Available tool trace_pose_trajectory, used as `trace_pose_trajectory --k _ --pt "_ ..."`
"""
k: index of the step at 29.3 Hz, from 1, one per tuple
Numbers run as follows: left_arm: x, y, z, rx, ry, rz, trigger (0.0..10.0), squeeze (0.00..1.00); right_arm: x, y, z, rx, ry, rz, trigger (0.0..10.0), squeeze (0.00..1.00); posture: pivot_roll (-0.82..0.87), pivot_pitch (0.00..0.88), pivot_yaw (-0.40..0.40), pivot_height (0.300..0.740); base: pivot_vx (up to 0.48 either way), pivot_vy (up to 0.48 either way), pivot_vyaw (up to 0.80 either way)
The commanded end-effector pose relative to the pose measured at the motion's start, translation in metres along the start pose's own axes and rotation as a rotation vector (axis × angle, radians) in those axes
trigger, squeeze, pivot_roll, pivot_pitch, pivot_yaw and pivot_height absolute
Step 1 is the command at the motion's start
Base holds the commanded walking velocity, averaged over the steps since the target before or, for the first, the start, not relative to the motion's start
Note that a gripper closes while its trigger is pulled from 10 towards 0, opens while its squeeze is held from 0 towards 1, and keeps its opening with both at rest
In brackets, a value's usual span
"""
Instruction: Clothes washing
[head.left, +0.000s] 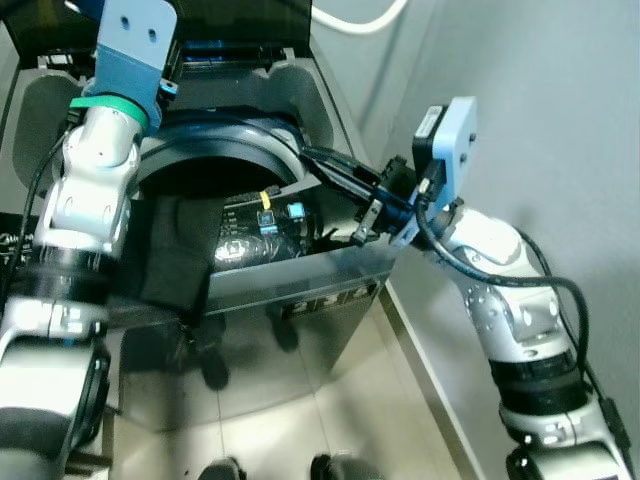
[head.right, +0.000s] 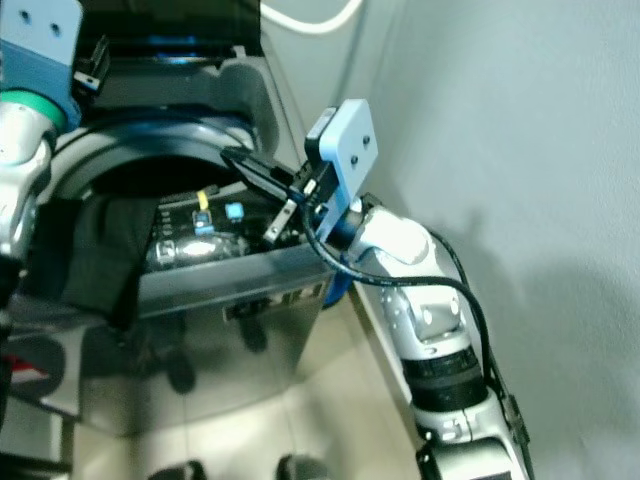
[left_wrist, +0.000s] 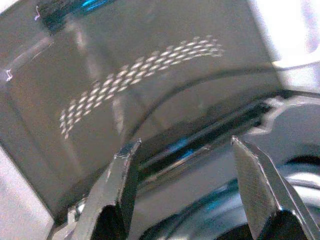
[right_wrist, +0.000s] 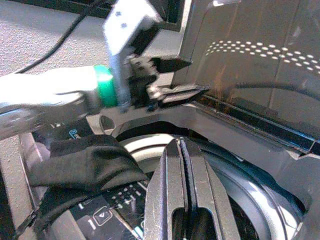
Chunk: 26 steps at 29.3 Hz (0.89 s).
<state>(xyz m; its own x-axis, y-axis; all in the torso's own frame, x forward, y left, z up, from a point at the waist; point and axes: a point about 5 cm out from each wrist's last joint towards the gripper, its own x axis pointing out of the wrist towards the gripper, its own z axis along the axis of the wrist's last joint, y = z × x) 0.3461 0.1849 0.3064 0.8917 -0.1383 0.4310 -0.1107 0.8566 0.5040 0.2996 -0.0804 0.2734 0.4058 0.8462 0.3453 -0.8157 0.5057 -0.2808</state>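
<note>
A top-loading washing machine (head.left: 300, 275) stands open before the robot, its lid (head.left: 240, 25) raised at the back. A dark garment (head.left: 175, 250) hangs over the front rim of the drum opening (head.left: 215, 165), draped partly across the control panel (head.left: 265, 230) — part of it outside the tub, the rest sagging down the front edge.

The right tool (head.left: 335, 172) reaches in from the right over the ring of the opening, its two long black fingers pressed together with nothing between them, just beside the control panel. The left tool (left_wrist: 185, 185) is up at the back of the machine near the lid hinge; its fingers stand well apart and empty, pointing at the underside of the lid.

The garment looks like soft, limp cloth — light, and likely to fold and slump wherever it is lifted. It should not slip much from rubbery fingertips, but a shallow pinch of one layer could let the rest trail over the rim. The best hold seems to be the thick bunched fold (right_wrist: 95, 167) on top of the rim, where several layers gather; taken there, it can be lifted clear of the panel and dropped into the drum. Dragging it risks brushing the buttons underneath.
</note>
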Motion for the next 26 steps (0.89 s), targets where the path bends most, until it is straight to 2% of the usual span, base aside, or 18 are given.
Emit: trace_pose_trajectory --k 1,3,5,8,9,12,15,18,19,21,23,26 --pt "-0.017 -0.008 0.019 0.009 -0.081 -0.057 10.0 0.00 -0.002 0.002 -0.001 0.014 0.000 0.005 10.0 0.00 0.10 0.069 -0.037 0.740 0.000 0.000 0.00" --pt "-0.017 -0.008 0.019 0.009 -0.081 -0.057 10.0 0.00 -0.002 0.002 -0.001 0.014 0.000 0.005 10.0 0.00 0.10 0.069 -0.037 0.740 0.000 0.000 0.00" --pt "-0.047 -0.015 0.032 -0.005 -0.116 -0.129 10.0 0.00 0.000 0.003 -0.003 0.025 0.000 0.013 10.0 0.00 0.12 0.073 -0.044 0.740 0.000 0.000 0.00" --pt "-0.047 -0.015 0.032 -0.005 -0.116 -0.129 10.0 0.00 0.000 0.003 -0.003 0.025 0.000 0.013 10.0 0.00 0.12 0.073 -0.044 0.740 0.000 0.000 0.00" --pt "-0.058 -0.015 0.033 -0.028 -0.104 -0.160 10.0 0.00 0.001 0.003 -0.003 0.029 -0.003 0.019 10.0 0.00 0.12 0.071 -0.046 0.740 0.000 0.000 0.00" --pt "-0.067 -0.015 0.032 -0.047 -0.082 -0.180 10.0 0.00 0.003 0.003 -0.003 0.030 -0.005 0.023 10.0 0.00 0.12 0.071 -0.045 0.740 0.000 0.000 0.00" --pt "-0.082 -0.014 0.023 -0.113 0.006 -0.161 10.0 0.00 0.004 0.004 -0.003 0.033 -0.007 0.028 10.0 0.00 0.12 0.073 -0.046 0.740 0.000 0.000 0.00" --pt "-0.090 -0.015 0.017 -0.161 0.058 -0.134 10.0 0.00 0.004 0.004 -0.004 0.035 -0.006 0.029 10.0 0.00 0.12 0.078 -0.050 0.740 0.000 0.000 0.00" --pt "-0.097 -0.016 0.010 -0.235 0.116 -0.116 10.0 0.00 0.004 0.004 -0.004 0.037 -0.003 0.031 10.0 0.00 0.12 0.079 -0.052 0.740 0.000 0.000 0.00" --pt "-0.097 -0.016 0.010 -0.235 0.116 -0.116 10.0 0.00 0.004 0.004 -0.004 0.037 -0.003 0.031 10.0 0.00 0.12 0.079 -0.052 0.740 0.000 0.000 0.00" --pt "-0.113 -0.020 -0.004 -0.335 0.232 -0.086 10.0 0.00 0.004 0.004 -0.005 0.041 0.001 0.033 10.0 0.00 0.12 0.080 -0.055 0.740 0.000 0.000 0.00" --pt "-0.119 -0.022 -0.009 -0.361 0.288 -0.087 10.0 0.00 0.003 0.004 -0.005 0.042 0.001 0.034 10.0 0.00 0.13 0.079 -0.056 0.740 0.000 0.000 0.00"
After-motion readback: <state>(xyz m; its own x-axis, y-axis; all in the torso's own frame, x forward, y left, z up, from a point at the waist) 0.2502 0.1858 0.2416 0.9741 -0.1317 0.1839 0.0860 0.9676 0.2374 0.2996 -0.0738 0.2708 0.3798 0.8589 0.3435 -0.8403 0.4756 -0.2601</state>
